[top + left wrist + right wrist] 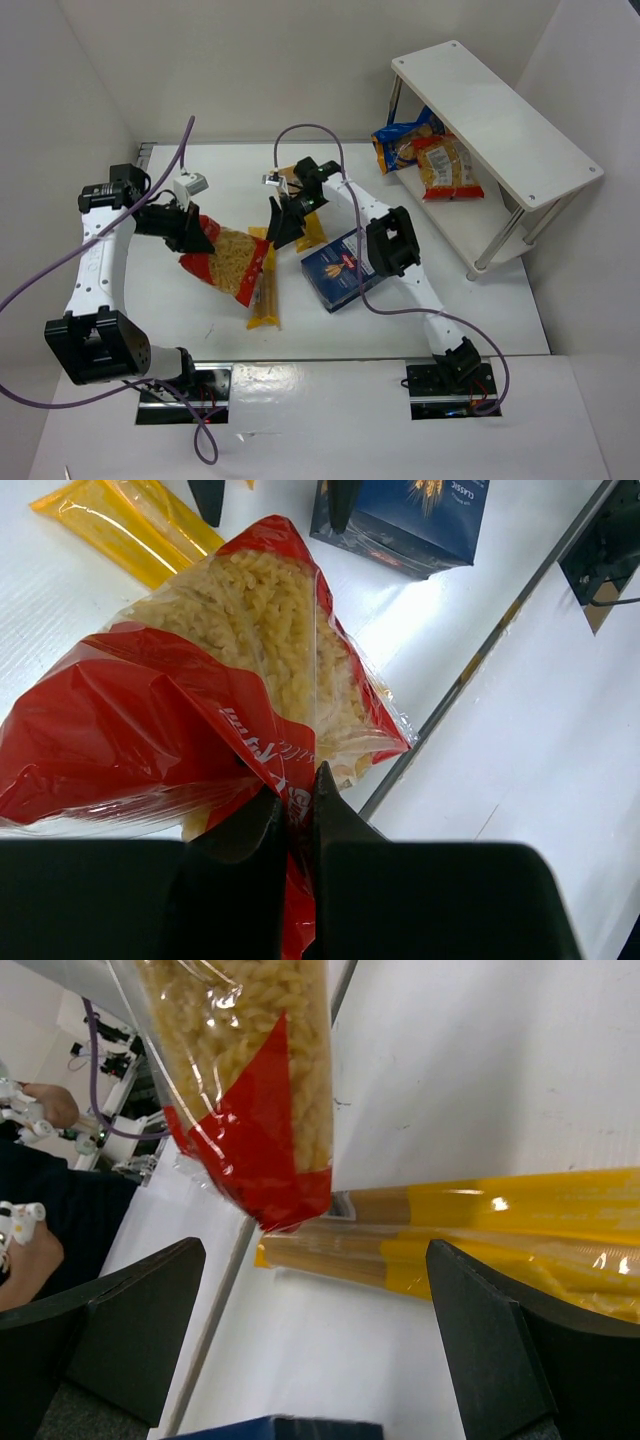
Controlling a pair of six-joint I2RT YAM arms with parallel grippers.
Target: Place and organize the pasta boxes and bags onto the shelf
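Note:
My left gripper (196,238) is shut on the red top edge of a clear red-edged pasta bag (228,262), which hangs lifted over the table; it fills the left wrist view (250,650) and its lower end shows in the right wrist view (250,1080). My right gripper (283,228) is open and empty above two yellow spaghetti packets (266,295), also seen in the right wrist view (480,1240). The dark blue pasta box (343,270) lies flat right of it. A red-edged bag (448,168) and a blue-edged bag (403,138) lie under the white shelf (500,115).
White walls close in the table at the back and left. The arm bases (440,385) sit at the near edge, with a metal strip (480,660) along it. A person's hands (25,1250) show beyond the table in the right wrist view.

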